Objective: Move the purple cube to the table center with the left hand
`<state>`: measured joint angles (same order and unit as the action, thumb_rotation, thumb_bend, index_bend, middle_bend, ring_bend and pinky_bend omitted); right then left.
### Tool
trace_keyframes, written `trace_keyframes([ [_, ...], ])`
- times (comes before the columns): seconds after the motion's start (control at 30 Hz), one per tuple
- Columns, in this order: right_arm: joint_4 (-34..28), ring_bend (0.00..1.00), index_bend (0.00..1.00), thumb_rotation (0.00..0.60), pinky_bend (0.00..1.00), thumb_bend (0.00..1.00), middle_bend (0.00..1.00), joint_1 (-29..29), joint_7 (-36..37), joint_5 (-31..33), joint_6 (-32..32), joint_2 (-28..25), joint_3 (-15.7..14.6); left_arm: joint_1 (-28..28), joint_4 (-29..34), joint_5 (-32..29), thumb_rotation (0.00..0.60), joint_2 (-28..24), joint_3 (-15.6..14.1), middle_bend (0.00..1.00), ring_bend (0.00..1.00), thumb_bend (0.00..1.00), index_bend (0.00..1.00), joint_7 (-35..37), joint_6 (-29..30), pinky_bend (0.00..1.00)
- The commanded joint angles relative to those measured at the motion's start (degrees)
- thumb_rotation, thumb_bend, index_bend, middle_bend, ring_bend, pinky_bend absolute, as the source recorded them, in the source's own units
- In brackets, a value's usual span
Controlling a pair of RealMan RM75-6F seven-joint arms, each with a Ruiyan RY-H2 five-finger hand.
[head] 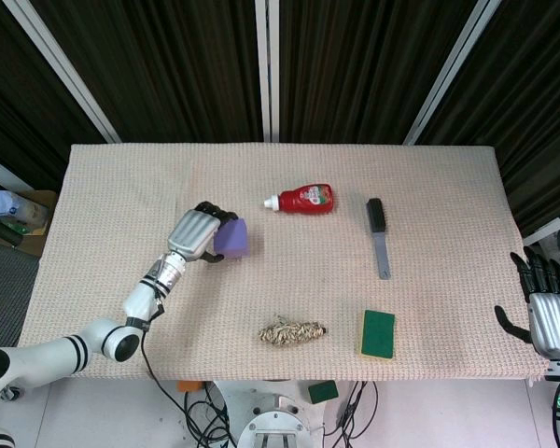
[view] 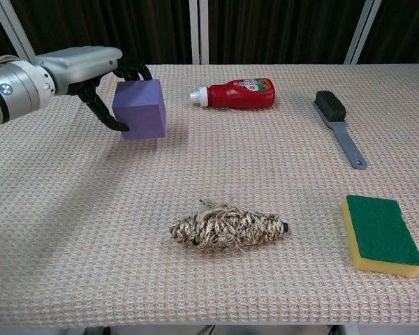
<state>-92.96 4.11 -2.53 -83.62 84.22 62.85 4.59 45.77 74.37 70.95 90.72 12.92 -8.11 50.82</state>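
Your left hand [view: 91, 66] grips the cube [view: 141, 110], tilted clear of the table [view: 70, 209]; your right hand [head: 544, 308] hangs open-fingered, holding nothing

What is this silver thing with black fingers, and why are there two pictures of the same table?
It is a robot's left hand on a long arm. One picture looks down from the robot's head, the other looks forward from its chest. The hand holds a purple cube, which seems lifted slightly off the table. Also lying there are a red bottle on its side, a brush, a green and yellow sponge and a bundle of rope. The right hand waits by the table's edge, fingers apart, holding nothing.
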Motion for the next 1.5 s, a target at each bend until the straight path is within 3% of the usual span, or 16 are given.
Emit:
trace_keyframes([
  [0.03,0.2,0.0,0.0,0.6,0.0,0.33,0.0,0.2,0.3,-0.1,-0.5,0.0,-0.1,1.3,5.0,-1.4,0.6,-2.8,2.6,0.54,0.26,0.25,0.39,2.5,-1.2,0.21],
  [0.23,0.2,0.0,0.0,0.6,0.0,0.33,0.0,0.9,0.4,0.3,-1.5,0.3,0.1,8.0,4.5,-4.1,0.6,-0.3,5.3,0.55,0.27,0.25,0.39,-0.1,-6.5,0.22],
  [0.57,1.2,0.0,0.0,0.6,0.0,0.33,0.0,1.5,0.5,1.6,-2.9,0.6,0.5,19.6,-13.1,-7.9,0.6,16.5,6.1,0.56,0.28,0.24,0.4,-4.7,-11.5,0.22],
  [0.73,2.4,0.0,0.0,0.6,0.0,0.34,0.0,1.5,1.8,1.5,-3.2,0.8,0.2,21.9,-19.1,-8.8,0.6,20.9,6.9,0.56,0.28,0.24,0.4,-3.2,-12.3,0.22],
  [0.93,3.7,0.0,0.0,0.6,0.0,0.34,0.0,2.0,3.2,2.7,-5.0,1.7,0.2,22.9,-21.8,-9.6,0.6,23.6,7.2,0.55,0.28,0.26,0.38,-3.1,-11.8,0.22],
  [1.0,3.8,0.0,0.0,0.6,0.0,0.34,0.0,2.2,3.4,2.6,-5.2,1.8,0.2,23.2,-21.9,-9.4,0.6,23.7,7.0,0.5,0.28,0.25,0.29,-3.3,-11.9,0.22],
  [1.03,3.8,0.0,0.0,0.6,0.0,0.34,0.0,2.2,3.5,2.4,-5.2,1.9,0.2,23.2,-21.7,-9.1,0.6,23.5,7.0,0.42,0.27,0.24,0.19,-3.1,-11.8,0.23],
  [1.13,3.9,0.0,0.0,0.6,0.0,0.34,0.0,2.2,3.5,2.3,-5.0,1.9,0.3,22.7,-20.9,-7.3,0.6,22.9,6.4,0.22,0.22,0.19,0.04,-2.1,-10.2,0.23],
  [1.2,3.9,0.0,0.0,0.6,0.0,0.34,0.0,2.3,3.6,2.4,-4.9,1.9,0.4,22.2,-20.3,-6.4,0.569,22.4,6.1,0.14,0.17,0.15,0.01,-1.3,-9.4,0.22],
  [1.23,3.9,0.0,0.0,0.6,0.0,0.34,0.0,2.2,3.7,2.5,-4.9,2.0,0.4,21.9,-19.8,-5.9,0.526,22.1,5.8,0.11,0.13,0.14,0.0,-0.7,-9.1,0.22],
  [1.33,3.9,0.0,0.0,0.6,0.0,0.34,0.0,2.2,3.9,2.5,-4.8,2.0,0.4,21.3,-18.7,-5.4,0.438,21.4,5.5,0.08,0.1,0.1,0.0,0.0,-8.7,0.2],
  [1.5,3.8,0.0,0.0,0.6,0.0,0.34,0.0,2.1,4.1,2.3,-4.4,2.0,0.4,19.9,-14.7,-4.3,0.4,18.6,4.8,0.08,0.09,0.09,0.0,-0.6,-7.0,0.2],
])
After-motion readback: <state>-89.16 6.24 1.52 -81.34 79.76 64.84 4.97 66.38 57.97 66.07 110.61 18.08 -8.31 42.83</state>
